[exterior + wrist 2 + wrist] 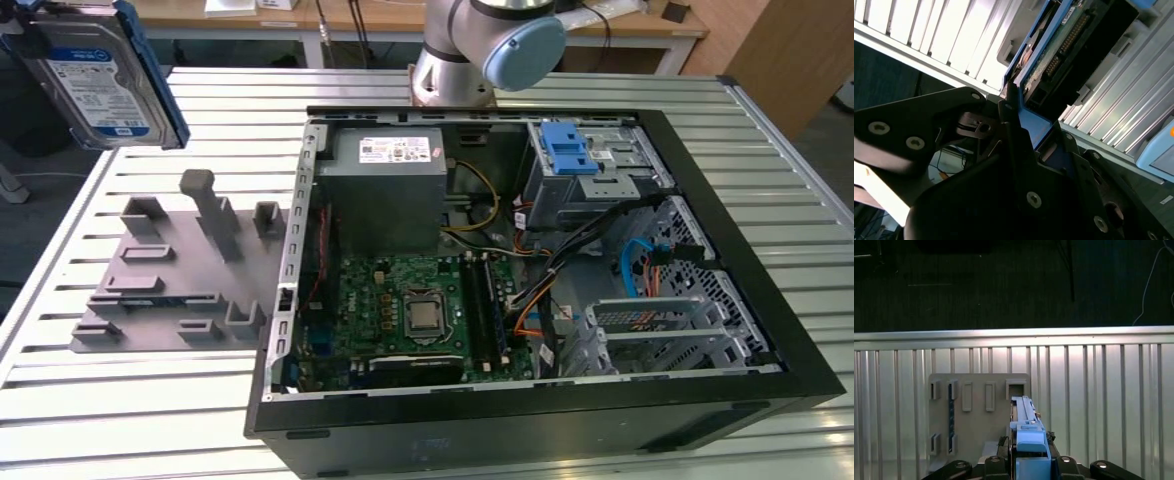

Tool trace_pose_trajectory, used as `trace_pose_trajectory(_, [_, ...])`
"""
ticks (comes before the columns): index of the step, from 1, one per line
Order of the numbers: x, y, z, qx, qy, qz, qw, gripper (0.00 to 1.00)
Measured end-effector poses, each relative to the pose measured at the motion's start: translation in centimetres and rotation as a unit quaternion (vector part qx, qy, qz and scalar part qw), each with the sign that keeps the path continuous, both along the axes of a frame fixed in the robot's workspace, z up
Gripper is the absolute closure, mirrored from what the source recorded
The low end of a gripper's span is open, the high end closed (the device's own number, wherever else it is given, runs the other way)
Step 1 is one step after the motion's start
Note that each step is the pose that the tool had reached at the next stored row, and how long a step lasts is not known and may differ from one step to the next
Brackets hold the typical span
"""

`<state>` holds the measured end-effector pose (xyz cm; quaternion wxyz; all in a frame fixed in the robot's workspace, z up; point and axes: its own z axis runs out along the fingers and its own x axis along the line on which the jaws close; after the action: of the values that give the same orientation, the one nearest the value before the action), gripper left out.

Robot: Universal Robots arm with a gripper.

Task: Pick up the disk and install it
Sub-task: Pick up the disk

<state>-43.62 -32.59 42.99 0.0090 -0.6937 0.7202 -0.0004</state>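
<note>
In the exterior view, the disk [100, 80] hangs in the air with its label facing the camera, clear of the desk [134, 420]. It is tilted and well apart from the open computer case [534, 425]. The grey fixture [160, 290] lies on the desk below the disk, between it and the case. Loose cables [587, 240] cross the inside of the case on the side farthest from the disk.

In the second wrist view, the tool [1036, 125] is clamped on the disk [1064, 45]. Its black fingers [1010, 107] press on the blue rail at the near end. The board side and connector reach out ahead of the tool over the slatted desk.

In the first wrist view, the disk [1026, 422] stands edge-on straight ahead of the tool. The grey fixture [979, 410] is beneath and just beyond the disk, with a memory stick in one pair of its slots.

We judge the hold to be the main risk. The tool grips one end only, on plastic, so most of the disk hangs out past the fingers. A quick swing or a knock could make it pivot or slide in the grip. The case wall and the cables are the likely things to catch. A brush against either could skew the disk, and a skewed disk could jam on its rails instead of seating.
</note>
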Motion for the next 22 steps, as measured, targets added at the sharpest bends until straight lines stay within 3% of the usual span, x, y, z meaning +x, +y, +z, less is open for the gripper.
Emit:
trace_pose_trajectory(10, [0.0, 0.00, 1.08, 0.0024, 0.0000, 0.000, 1.0000, 0.64])
trace_pose_trajectory(12, [0.0, 0.00, 1.71, 0.0033, 0.0001, 0.000, 1.0000, 0.64])
trace_pose_trajectory(22, [0.0, 0.00, 3.19, 0.0053, 0.0001, 0.000, 1.0000, 0.64])
